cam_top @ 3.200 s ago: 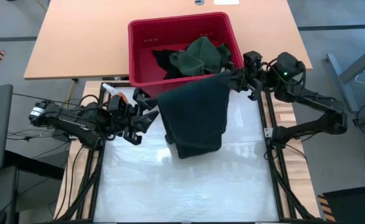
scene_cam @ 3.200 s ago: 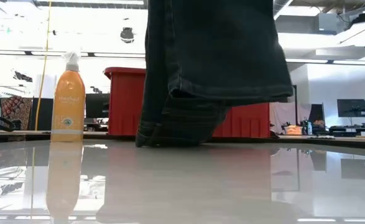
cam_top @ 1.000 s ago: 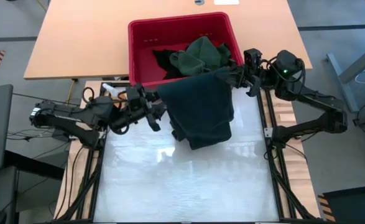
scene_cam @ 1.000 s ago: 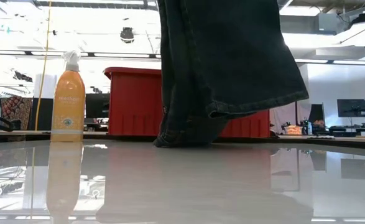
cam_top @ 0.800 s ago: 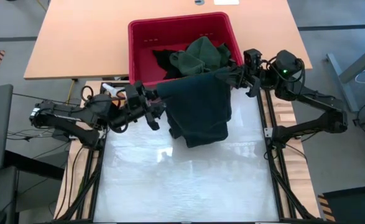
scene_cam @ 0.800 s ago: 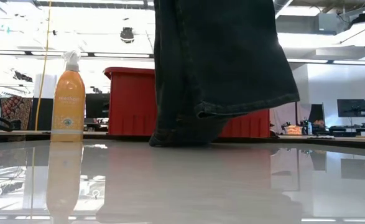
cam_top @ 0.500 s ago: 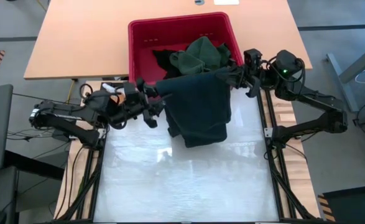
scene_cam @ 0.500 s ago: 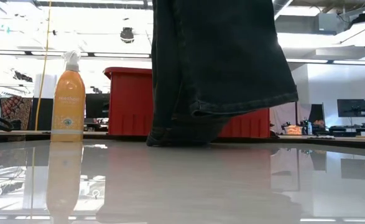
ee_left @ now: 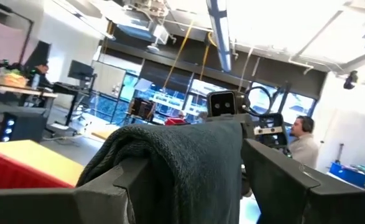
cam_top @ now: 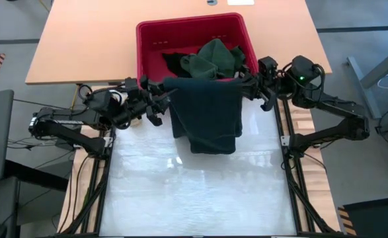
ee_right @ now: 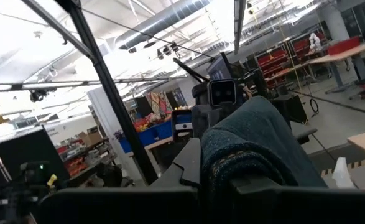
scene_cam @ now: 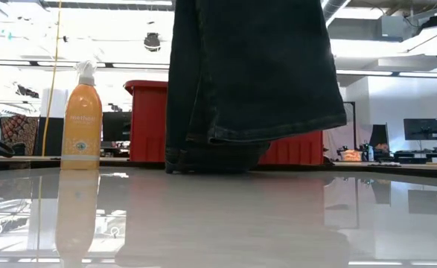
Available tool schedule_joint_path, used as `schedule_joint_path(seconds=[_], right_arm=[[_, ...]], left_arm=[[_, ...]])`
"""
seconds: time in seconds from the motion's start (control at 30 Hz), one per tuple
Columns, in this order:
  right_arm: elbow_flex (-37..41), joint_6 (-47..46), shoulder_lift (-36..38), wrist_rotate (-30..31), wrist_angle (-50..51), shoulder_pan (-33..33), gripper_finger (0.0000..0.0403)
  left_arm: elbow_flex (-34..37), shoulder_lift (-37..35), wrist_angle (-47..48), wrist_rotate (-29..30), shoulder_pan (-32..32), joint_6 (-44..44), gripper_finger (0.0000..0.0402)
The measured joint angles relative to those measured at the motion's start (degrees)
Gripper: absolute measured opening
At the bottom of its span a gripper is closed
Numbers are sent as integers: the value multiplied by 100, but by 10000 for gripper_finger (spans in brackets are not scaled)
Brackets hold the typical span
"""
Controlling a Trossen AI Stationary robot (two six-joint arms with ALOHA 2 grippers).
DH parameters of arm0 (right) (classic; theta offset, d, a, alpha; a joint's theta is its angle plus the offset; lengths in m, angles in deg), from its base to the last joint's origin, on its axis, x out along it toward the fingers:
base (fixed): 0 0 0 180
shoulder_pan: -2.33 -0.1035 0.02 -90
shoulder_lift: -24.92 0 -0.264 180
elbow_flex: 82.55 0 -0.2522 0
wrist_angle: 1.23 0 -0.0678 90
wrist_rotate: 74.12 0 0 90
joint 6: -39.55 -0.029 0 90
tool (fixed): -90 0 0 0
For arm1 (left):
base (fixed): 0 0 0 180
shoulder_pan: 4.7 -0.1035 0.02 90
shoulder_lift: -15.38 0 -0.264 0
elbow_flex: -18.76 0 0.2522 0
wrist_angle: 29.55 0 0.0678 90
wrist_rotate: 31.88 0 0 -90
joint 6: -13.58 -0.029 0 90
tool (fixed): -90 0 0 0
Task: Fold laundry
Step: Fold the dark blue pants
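Your right gripper is pinched tight on one top corner of the dark green cloth garment. Your left gripper sits spread around the other corner, fingers either side of the cloth. The garment hangs between them before the red plastic bin, its hem near the white tabletop.

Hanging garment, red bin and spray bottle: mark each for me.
hanging garment (cam_top: 205, 116), high view, middle of the draped cloth.
red bin (cam_top: 147, 49), high view, its left wall.
spray bottle (scene_cam: 82, 126), low view, the orange body.
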Motion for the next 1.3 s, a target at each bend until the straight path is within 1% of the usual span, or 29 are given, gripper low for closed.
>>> schedule_joint_path(seconds=[0.1, 0.2, 0.3, 0.43, 0.47, 0.5, 0.6, 0.73, 0.9, 1.0, 1.1, 1.17, 1.3], right_arm=[[0, 290, 0, -4, -1, -65, 32], [0, 615, 0, -5, -28, -137, 32], [2, 1061, 0, -7, -96, -221, 32], [2, 1831, 4, -15, -82, -350, 32], [2, 2026, 4, -20, -49, -377, 32], [2, 2208, 4, -20, -4, -396, 32], [2, 2760, 7, -24, 131, -421, 32], [2, 3527, 7, -37, 347, -421, 32], [2, 4249, 11, -57, 672, -421, 32], [4, 4339, 9, -50, 861, -414, 32], [9, 4286, 9, 55, 878, -414, 33], [9, 4241, 14, 142, 866, -414, 39], [9, 4152, 22, 409, 845, -412, 60]], left_arm=[[0, -2, -20, -141, -38, 41, 196], [0, -2, -94, -252, -85, 39, 164], [0, -7, -196, -481, -173, 40, 118], [0, -7, -307, -916, -292, -37, 31], [0, -7, -346, -1007, -307, -78, 17], [0, -7, -370, -1064, -321, -109, 12], [0, -7, -403, -1111, -322, -243, 5], [-19, -7, -430, -1313, -322, -419, 3], [-321, -4, 106, -1573, -322, -590, 2], [-516, -7, 652, -1790, -311, -650, 2], [-605, -22, 1036, -1830, -226, -707, 1], [-605, -22, 1132, -1828, -178, -845, 1], [-605, -17, 1220, -1781, -57, -1539, 1]])
